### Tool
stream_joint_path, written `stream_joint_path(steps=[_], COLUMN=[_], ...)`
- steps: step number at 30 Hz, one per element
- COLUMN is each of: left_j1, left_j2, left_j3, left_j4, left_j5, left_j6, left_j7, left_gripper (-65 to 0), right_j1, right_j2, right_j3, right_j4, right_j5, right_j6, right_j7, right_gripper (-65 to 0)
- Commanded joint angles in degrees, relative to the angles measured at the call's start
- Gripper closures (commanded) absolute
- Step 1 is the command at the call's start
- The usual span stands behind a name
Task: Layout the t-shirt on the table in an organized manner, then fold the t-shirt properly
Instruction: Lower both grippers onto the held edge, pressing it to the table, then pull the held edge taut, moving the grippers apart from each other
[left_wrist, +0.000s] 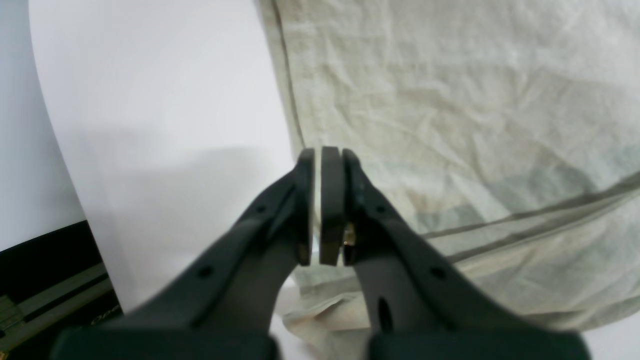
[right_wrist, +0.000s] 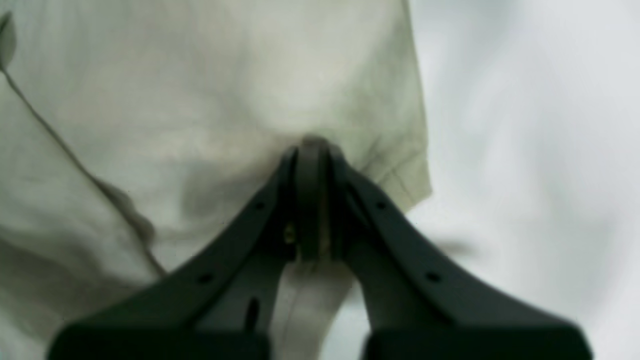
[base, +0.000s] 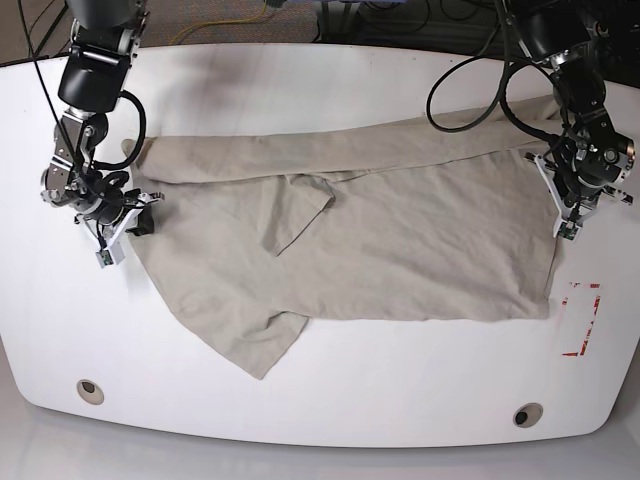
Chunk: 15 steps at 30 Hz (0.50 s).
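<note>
Where right gripper blurs, t-shirt pinch unclear, sleeve folded under

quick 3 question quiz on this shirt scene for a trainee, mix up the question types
1. True or false: both sleeves of the t-shirt lie spread flat out to the sides.
2. The red dashed mark on the table is: A) under the shirt, B) beside the shirt's edge, uncovered, C) next to a grey hole.
3. Fill in: the left gripper and the right gripper are both ____.

Key
1. False: one sleeve is folded over onto the body.
2. B
3. shut; the right one pinches cloth, while the left's hold is unclear.
</note>
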Motion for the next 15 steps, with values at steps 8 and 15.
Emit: stream_joint_path(steps=[8, 15], left_j1=[-1.0, -1.0], left_j2=[-0.6, -0.8], left_j3=[0.0, 0.0], left_j4=[1.1, 1.1], left_j5=[0.0, 0.0], left_j6=[0.1, 0.1], left_j7=[-0.6, -0.6], left_gripper=[0.0, 0.0], right_j1=[-4.5, -10.7], right_j2=[-0.2, -3.2], right_j3=[7.5, 9.4], right_j4=[23.2, 32.4], right_j5=[-0.5, -0.5], right_j6=[-0.5, -0.5], right_j7=[-13.3, -16.1], right_gripper=[-21.1, -19.5])
